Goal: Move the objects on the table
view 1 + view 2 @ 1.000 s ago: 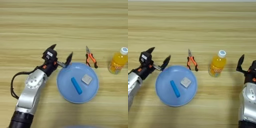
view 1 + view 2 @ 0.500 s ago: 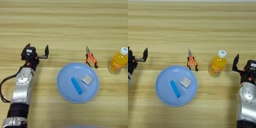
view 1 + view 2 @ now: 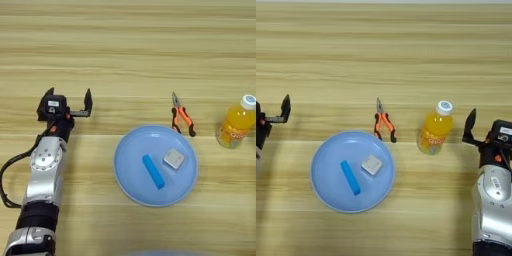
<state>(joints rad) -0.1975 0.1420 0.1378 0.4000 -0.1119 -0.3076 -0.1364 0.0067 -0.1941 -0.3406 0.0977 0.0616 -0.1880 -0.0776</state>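
Table: light wooden table [image 3: 125, 60] with plank grain running side to side; it fills both views.

Plate: large light-blue round plate [image 3: 131, 182] lying flat, nearer the front edge than the back, roughly mid-width.

Blue bar: small blue oblong bar [image 3: 153, 171] lying on the plate, set on a slant, left of the plate's middle.

Grey block: small grey square block [image 3: 173, 159] also on the plate, just beside the bar on its right, apart from it.

Pliers: orange-handled pliers [image 3: 181, 116] flat on the wood, just behind the plate's far rim, tips pointing to the back edge.

Bottle: small orange-drink bottle [image 3: 434, 131] with a white cap, upright on the wood, right of the pliers and off the plate, toward the right edge.

Left gripper: left gripper [image 3: 66, 103] well left of the plate, near the left edge; its two black fingers stand spread wide with nothing between them (the left eye view shows both fingers and the whole arm, the right eye view only one finger at its border).

Right gripper: right gripper [image 3: 491, 131] near the right edge, just right of the bottle and not touching it; one black finger [image 3: 470, 125] rises clear, the other is cut off at the border, and the jaws stand wide open (it shows in the right eye view alone).
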